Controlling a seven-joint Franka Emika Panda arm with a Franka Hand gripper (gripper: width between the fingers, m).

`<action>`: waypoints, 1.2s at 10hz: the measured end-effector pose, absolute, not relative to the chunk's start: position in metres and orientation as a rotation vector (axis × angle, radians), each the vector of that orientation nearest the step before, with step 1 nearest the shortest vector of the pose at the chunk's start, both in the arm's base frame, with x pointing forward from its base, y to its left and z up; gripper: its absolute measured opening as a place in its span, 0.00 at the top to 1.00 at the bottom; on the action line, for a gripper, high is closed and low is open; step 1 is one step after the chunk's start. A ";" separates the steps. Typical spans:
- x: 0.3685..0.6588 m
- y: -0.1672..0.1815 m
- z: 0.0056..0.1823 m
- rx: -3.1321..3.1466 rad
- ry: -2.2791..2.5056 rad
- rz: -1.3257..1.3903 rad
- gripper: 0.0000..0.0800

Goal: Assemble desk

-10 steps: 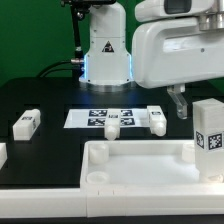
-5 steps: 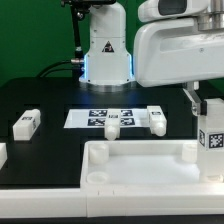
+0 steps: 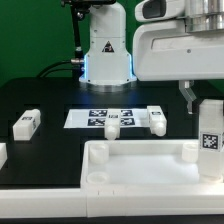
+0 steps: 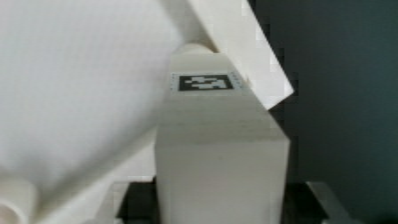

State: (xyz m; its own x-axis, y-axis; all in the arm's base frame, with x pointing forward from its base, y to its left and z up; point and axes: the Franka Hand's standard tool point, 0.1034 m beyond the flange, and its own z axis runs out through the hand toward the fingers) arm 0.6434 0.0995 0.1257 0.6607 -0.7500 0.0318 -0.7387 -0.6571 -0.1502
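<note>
Evidently at the leg-fitting step, one corner in hand and little of the desk done.

From the exterior view: gripper [image 3: 198,104] low at the exterior view's right, clamped on an upright leg [image 3: 209,135] with its tag facing the camera, at the near right corner of the desk panel [image 3: 140,168]. Cannot tell whether seated in the corner socket or only poised over it. Other legs lying loose, one [image 3: 27,122] well off to the exterior view's left, two on the marker board [image 3: 92,117].

From the wrist view: same leg [image 4: 214,150] filling the gap between the fingers [image 4: 128,200], jaws partly closed and pressed to both its sides; panel [image 4: 71,110] just beside it.

Next, most likely: hold upright, line up with the socket, press or twist down without tilting.
</note>
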 end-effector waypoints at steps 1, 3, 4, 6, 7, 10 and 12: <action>0.642 0.100 0.125 -2.642 1.437 -0.120 0.64; 0.642 0.099 0.126 -2.568 1.565 -0.108 0.64; 0.641 0.099 0.125 -2.521 1.634 -0.098 0.64; 0.639 0.098 0.125 -2.209 1.993 -0.007 0.64; 0.639 0.102 0.125 -2.041 2.153 0.015 0.64; 0.639 0.107 0.125 -1.852 2.298 0.033 0.64; 0.637 0.111 0.125 -2.074 2.117 0.013 0.43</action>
